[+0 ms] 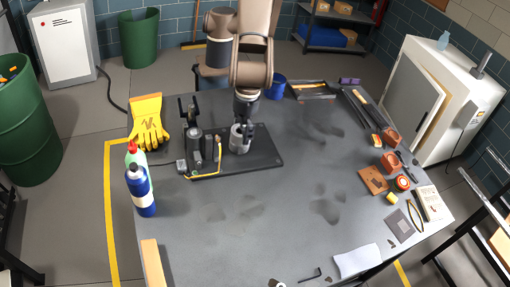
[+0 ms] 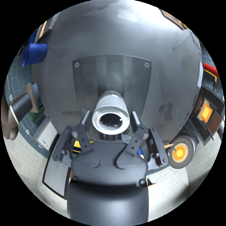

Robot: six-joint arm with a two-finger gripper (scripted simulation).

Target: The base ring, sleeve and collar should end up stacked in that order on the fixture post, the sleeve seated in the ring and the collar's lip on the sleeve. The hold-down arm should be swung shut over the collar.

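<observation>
On the dark fixture plate (image 1: 235,153) near the table's far left, a pale grey stack of cylindrical parts (image 1: 239,139) stands upright, and my gripper (image 1: 244,129) hangs open around its top, holding nothing. In the wrist camera the stack's top piece (image 2: 110,116) is a light hollow cylinder with a flared rim and a toothed bore, sitting between my fingers (image 2: 110,119). I cannot tell the separate ring, sleeve and collar apart. Left of the stack stand a dark cylinder (image 1: 194,138), small blocks and a black hold-down arm (image 1: 189,111), upright and away from the stack.
A blue cup (image 1: 275,86) and a tool tray (image 1: 311,89) sit at the table's far edge. A yellow glove (image 1: 147,120) and two bottles (image 1: 138,184) line the left edge. Small blocks, a book and tools crowd the right edge. The table's middle carries only stains.
</observation>
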